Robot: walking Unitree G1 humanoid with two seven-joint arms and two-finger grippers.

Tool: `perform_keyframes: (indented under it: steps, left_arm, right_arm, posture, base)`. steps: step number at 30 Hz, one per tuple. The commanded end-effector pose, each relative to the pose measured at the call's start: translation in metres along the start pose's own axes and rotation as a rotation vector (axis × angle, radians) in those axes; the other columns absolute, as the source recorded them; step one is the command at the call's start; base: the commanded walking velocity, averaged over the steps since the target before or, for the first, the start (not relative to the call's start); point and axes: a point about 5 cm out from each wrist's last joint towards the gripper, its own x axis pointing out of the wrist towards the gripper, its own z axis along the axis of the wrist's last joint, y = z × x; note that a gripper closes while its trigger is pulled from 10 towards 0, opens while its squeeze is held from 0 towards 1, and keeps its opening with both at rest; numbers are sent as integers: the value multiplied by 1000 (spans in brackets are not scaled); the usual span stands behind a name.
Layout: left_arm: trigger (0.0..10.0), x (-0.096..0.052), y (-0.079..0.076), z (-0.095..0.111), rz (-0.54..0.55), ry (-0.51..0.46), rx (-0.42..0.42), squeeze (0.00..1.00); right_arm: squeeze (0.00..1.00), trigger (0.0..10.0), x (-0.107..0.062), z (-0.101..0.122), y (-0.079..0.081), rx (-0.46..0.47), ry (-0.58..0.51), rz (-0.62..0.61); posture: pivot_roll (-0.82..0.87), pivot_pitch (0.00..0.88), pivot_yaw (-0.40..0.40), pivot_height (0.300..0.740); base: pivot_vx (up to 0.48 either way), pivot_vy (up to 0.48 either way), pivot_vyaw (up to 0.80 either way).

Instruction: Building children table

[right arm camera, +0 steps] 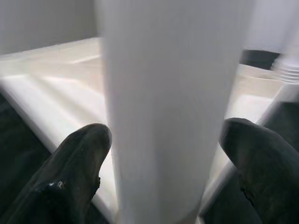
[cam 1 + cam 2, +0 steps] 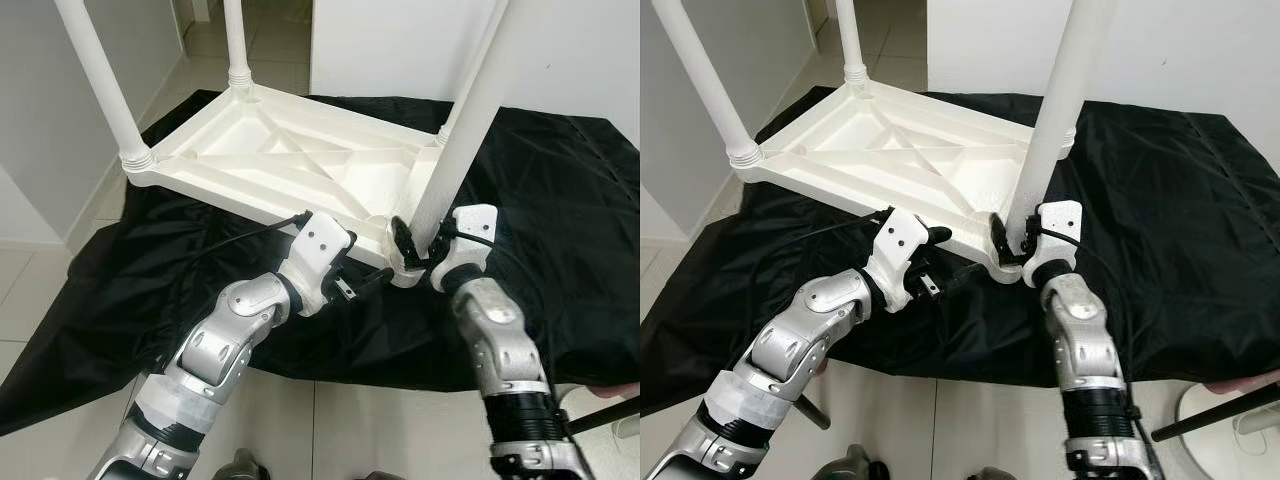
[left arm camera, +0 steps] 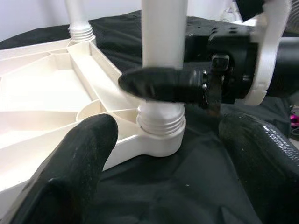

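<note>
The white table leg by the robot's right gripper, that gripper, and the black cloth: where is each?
white table leg (image 2: 1040,170), right eye view, mid shaft.
right gripper (image 2: 1008,243), right eye view, between its fingertips.
black cloth (image 2: 1180,220), right eye view, bare part.
</note>
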Motion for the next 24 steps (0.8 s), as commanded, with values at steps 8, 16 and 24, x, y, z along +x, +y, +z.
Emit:
perform_keyframes:
  steps: [8, 16, 24]
  left_arm:
    - [10000, 4, 4, 2, -25, -4, 27, 0]
    - [10000, 4, 6, 4, -10, -12, 39, 0]
    - [10000, 3, 5, 4, 4, -17, 38, 0]
  right_arm:
    - [0, 10000, 22, 1, -15, -57, 56, 226]
    - [0, 3608, 29, -7, -21, -77, 131, 308]
    - [0, 0, 22, -20, -28, -48, 182, 346]
  posture:
    - [-15, 0, -12, 740]
    - [8, 0, -26, 740]
    - [13, 0, -29, 740]
  base:
    - [0, 0, 0]
    - [0, 0, 0]
    - [0, 0, 0]
